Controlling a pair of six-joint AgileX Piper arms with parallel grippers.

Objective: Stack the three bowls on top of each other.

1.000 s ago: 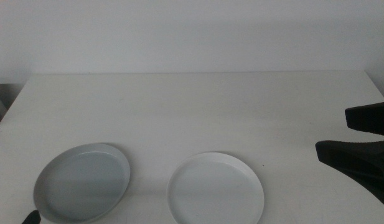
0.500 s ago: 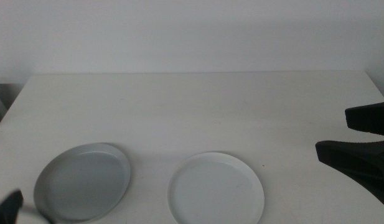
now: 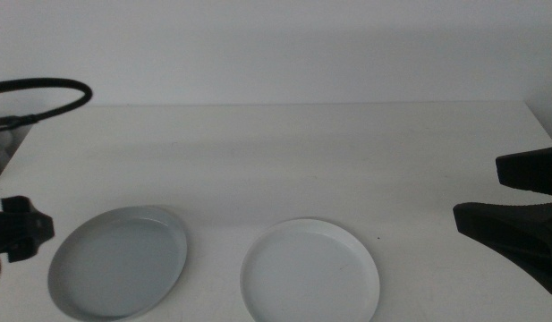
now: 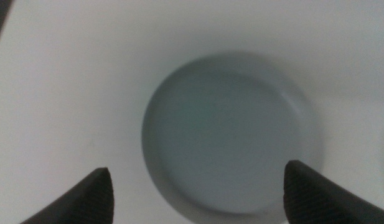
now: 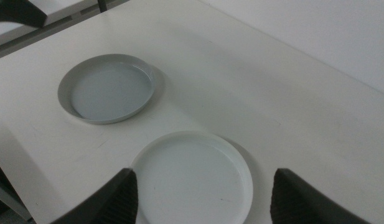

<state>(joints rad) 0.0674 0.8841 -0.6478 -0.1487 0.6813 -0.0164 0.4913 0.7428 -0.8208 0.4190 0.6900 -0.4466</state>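
A pale grey-blue bowl [image 3: 119, 262] lies at the front left of the table, and a white bowl [image 3: 309, 270] lies to its right, apart from it. My left gripper [image 4: 196, 169] hangs open above the grey-blue bowl [image 4: 226, 134], holding nothing. In the middle view only a dark part of the left arm [image 3: 18, 229] shows, at the left edge beside that bowl. My right gripper [image 3: 517, 199] waits open at the right edge, well clear of the white bowl. In the right wrist view the right gripper [image 5: 203, 177] frames the white bowl [image 5: 192, 177], with the grey-blue bowl [image 5: 107, 87] beyond.
The white table [image 3: 284, 161] stretches bare behind the bowls to a pale wall. A black cable loop [image 3: 43, 89] of the left arm arches over the table's far left corner. The table's left edge [image 3: 12, 152] runs close to the left arm.
The left arm has risen from the bottom left corner to the left edge beside the grey-blue bowl, and its cable loop has come into view. Bowls and right gripper have not moved.
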